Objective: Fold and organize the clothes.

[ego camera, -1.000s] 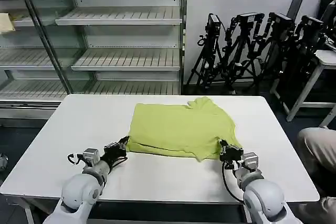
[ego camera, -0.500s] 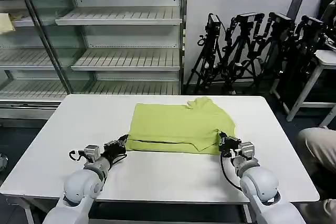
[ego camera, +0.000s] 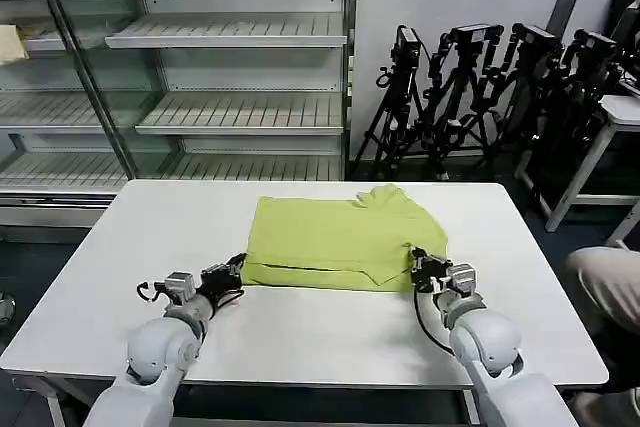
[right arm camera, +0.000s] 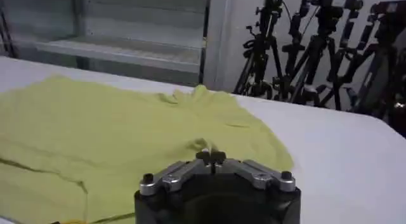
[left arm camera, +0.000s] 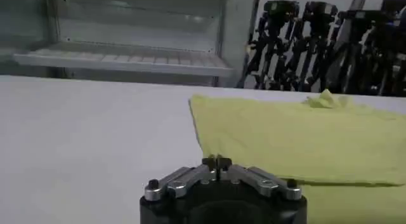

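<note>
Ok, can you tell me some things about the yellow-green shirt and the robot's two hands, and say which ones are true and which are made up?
1. The T-shirt lies on the white table. True.
2. The left gripper is lifting the shirt high in the air. False: it sits low at the shirt's near left corner.
3. The right gripper is at the shirt's near right corner. True.
4. The shirt hangs on the shelves. False: it is on the table.

You're in a lab or robot data-collection room, not a home. Behind your white table [ego camera: 120,277] stands a bare metal shop-style shelving unit [ego camera: 230,97] with glass panels, and a cluster of black camera tripods [ego camera: 500,97] lines the plain wall beside another white table [ego camera: 625,112].
</note>
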